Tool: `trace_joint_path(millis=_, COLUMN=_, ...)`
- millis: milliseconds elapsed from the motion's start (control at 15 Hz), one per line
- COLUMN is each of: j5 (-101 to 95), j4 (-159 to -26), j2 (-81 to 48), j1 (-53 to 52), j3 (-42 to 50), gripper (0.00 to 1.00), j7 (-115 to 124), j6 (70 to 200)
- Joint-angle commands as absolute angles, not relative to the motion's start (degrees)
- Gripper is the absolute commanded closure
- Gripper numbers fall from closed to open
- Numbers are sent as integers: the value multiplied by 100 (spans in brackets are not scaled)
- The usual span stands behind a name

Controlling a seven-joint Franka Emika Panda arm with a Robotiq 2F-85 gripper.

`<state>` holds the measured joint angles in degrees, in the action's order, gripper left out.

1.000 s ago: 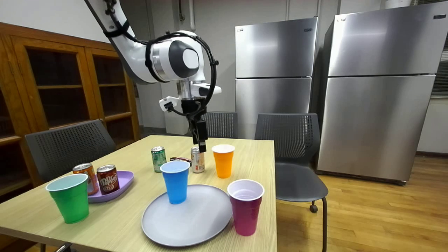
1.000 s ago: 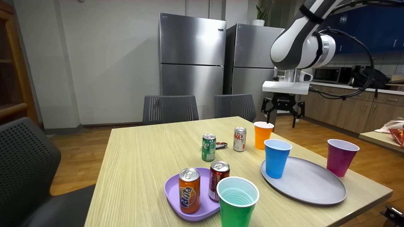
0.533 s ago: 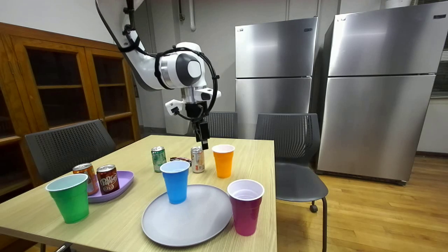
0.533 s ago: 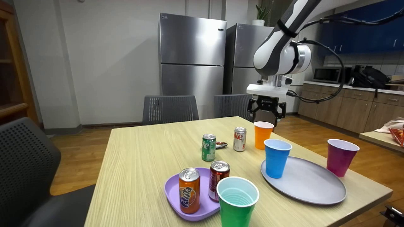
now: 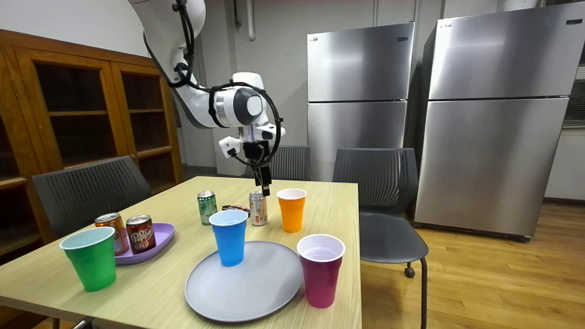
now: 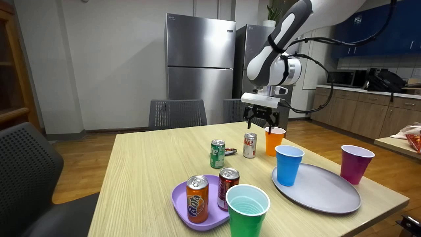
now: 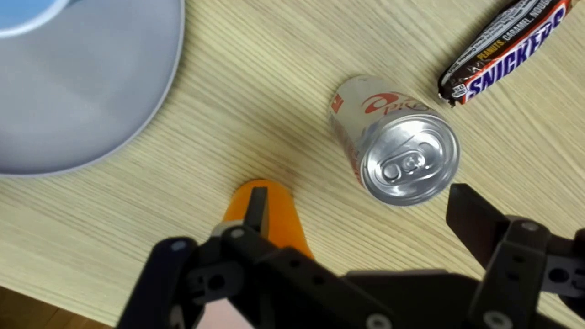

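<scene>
From left to right in an exterior view, a green cup (image 5: 90, 264) stands on the bench (image 5: 151, 294), left of the claw (image 6: 259, 129) and toward the viewer. Just behind that cup, on the same side of the claw, an orange Fanta can (image 5: 119, 228) and a dark red Dr Pepper can (image 5: 141, 235) stand in a purple tray (image 5: 163, 237). A green can (image 5: 207, 208) is upright nearer the claw. A blue cup (image 5: 230, 237) rests on a round grey plate (image 5: 247, 292), in front of the claw and a little to its left; past it lies a Snickers bar (image 7: 507, 51) (the wrist view shows its lettering plainly), just beside the silver Diet Coke can (image 5: 257, 211). That can is nearest to the claw: it stands upright on the bench just below the fingertips, and in the wrist view its lid shows ahead of the gap between them. The claw is spread wide, its two fingers well apart above the bench. An orange cup (image 5: 292, 214) stands just right of the claw, partly covered by one finger in the wrist view. A magenta cup (image 5: 321, 281) is farther right and toward the viewer, just beside the plate. Right of the claw and well behind it are a dark chair (image 5: 377, 183) and two steel refrigerators (image 5: 496, 155).
</scene>
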<state>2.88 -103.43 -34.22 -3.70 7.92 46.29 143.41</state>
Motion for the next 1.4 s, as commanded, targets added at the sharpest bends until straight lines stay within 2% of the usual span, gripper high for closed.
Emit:
trace_joint_path(millis=0, j5=442, j4=-9639, j2=-3836, j1=-401, j3=761, gripper=0, j7=4714, j6=14039)
trace_joint_path(millis=867, j5=372, j4=-8877, j2=-4518, j1=-641, j3=841, gripper=0, j7=4988, j6=13446)
trace_joint_path(millis=1333, j5=371, j4=-9104, j2=-4470, j1=-591, j3=796, gripper=0, j7=4836, j6=13660)
